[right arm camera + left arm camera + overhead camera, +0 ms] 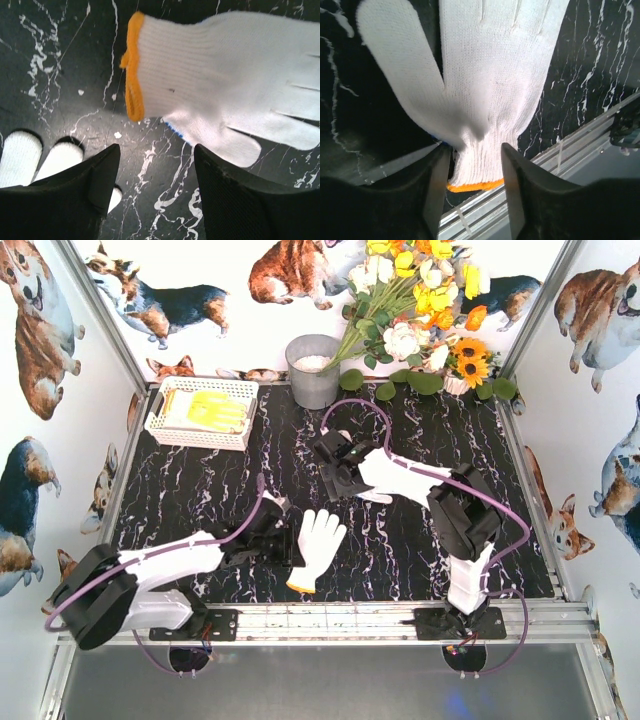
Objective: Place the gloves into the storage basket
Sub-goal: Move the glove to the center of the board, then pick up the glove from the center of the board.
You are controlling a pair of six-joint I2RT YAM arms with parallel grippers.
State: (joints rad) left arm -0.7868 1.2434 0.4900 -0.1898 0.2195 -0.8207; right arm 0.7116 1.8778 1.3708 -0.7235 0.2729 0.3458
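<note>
Glove [490,90] cuff lies between parted jaws of left gripper [476,146]; right gripper [156,148] gapes empty.

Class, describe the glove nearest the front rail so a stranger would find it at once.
Start at the black marble table and look along its near edge, about midway. A glove lies flat there, orange cuff toward the front rail, fingers pointing away. It shows plain white, unlike the yellow-palmed gloves in the white basket at the far left corner.
</note>
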